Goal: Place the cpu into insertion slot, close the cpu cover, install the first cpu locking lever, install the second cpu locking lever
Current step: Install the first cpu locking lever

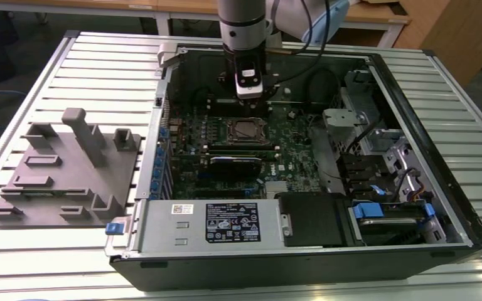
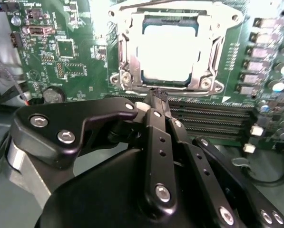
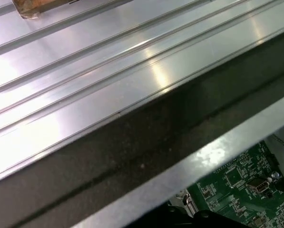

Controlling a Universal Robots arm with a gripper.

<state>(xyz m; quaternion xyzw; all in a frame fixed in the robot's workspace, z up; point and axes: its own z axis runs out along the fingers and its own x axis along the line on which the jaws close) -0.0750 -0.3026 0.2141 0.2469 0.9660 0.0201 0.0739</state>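
black gripper (image 2: 155, 95) nearest, fingers pressed together, holding nothing, poised just beside insertion slot (image 2: 172, 47) on green board (image 2: 80, 52). cpu (image 2: 168, 50) already seated in slot, cpu cover (image 2: 127, 52) seemingly lowered around it. judged about halfway: 2 locking levers apparently not yet installed.

Shiny silver metal cpu cover (image 2: 132, 52), glossy green board (image 2: 75, 52), matt black plastic pincer (image 2: 157, 95)
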